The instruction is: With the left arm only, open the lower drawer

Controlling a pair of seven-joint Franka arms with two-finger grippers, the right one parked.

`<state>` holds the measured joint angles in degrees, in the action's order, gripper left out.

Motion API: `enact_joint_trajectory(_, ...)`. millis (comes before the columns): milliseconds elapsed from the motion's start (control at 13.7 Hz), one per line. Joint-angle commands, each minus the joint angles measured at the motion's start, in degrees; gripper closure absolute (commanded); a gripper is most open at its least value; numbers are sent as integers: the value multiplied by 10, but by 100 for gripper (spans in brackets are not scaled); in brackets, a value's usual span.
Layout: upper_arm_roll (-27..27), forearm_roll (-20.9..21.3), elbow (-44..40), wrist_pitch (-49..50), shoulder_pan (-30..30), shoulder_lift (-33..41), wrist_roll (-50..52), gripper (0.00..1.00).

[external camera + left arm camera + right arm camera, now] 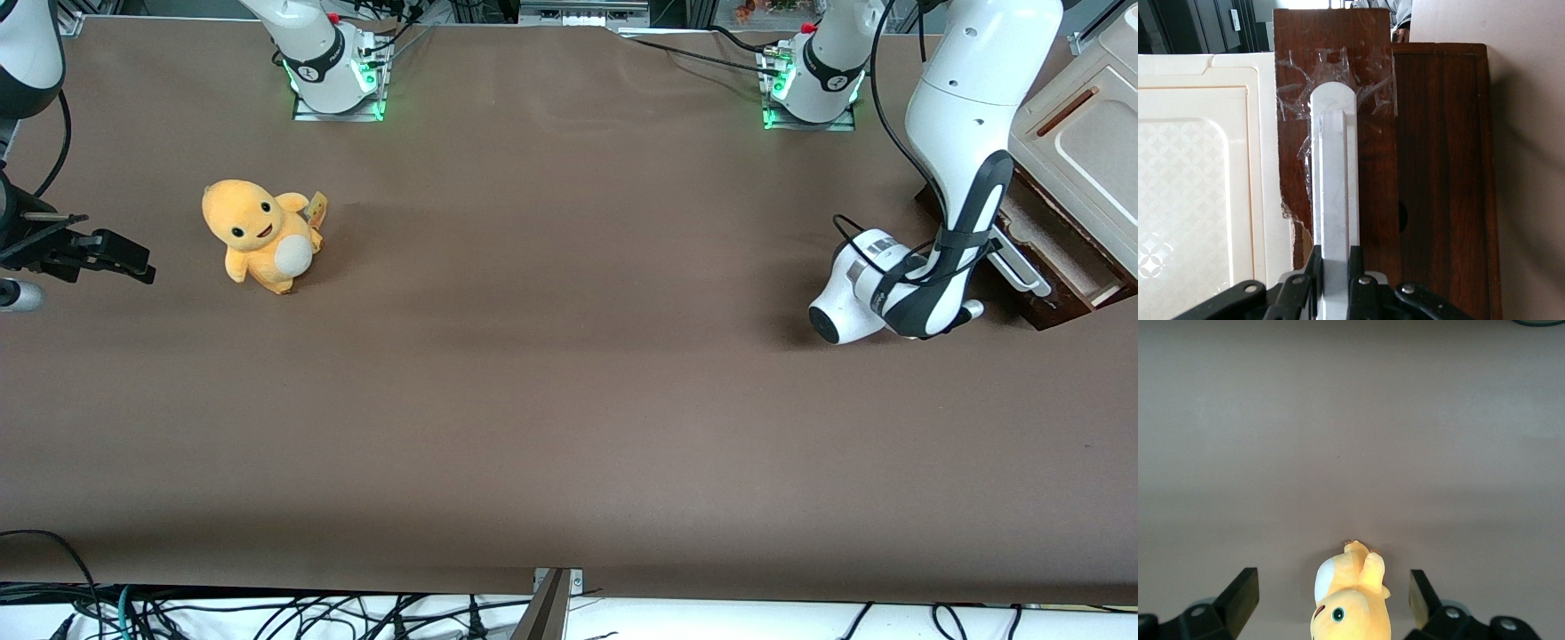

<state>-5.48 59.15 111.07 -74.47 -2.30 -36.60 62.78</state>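
Observation:
The lower drawer (1062, 267) is a dark reddish-brown wooden one at the foot of the cabinet, at the working arm's end of the table. It stands partly pulled out, with a pale strip of lining showing. Its silver-white bar handle (1333, 173) is taped onto the wooden front (1438, 167). My left gripper (1335, 267) is shut on this handle, one black finger (1313, 267) pressed against each side of the bar. In the front view the left arm (956, 116) bends down to the handle (1021, 269), and its wrist hides the fingers.
A cream cabinet panel (1080, 133) with a brown slot handle sits above the drawer and shows beside the handle (1198, 187). A yellow plush toy (262, 233) stands on the brown table toward the parked arm's end (1351, 600). Two arm bases (338, 71) stand farthest from the camera.

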Motion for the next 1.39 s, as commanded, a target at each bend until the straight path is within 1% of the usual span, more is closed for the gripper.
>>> enact_joint_trajectory(0,-1,-26,-17,31,-24,4,-20,94)
enact_joint_trajectory(220,-1,-29,-18,31,-24,0,-13,94)
enact_joint_trajectory(366,0,-48,-25,32,-38,-2,-13,94)
enact_joint_trajectory(732,0,-53,-37,48,-39,-11,-13,94)
enact_joint_trajectory(878,0,-65,-37,47,-39,-12,-12,94)
enact_joint_trajectory(1317,0,-67,-52,47,-38,-24,-12,94)
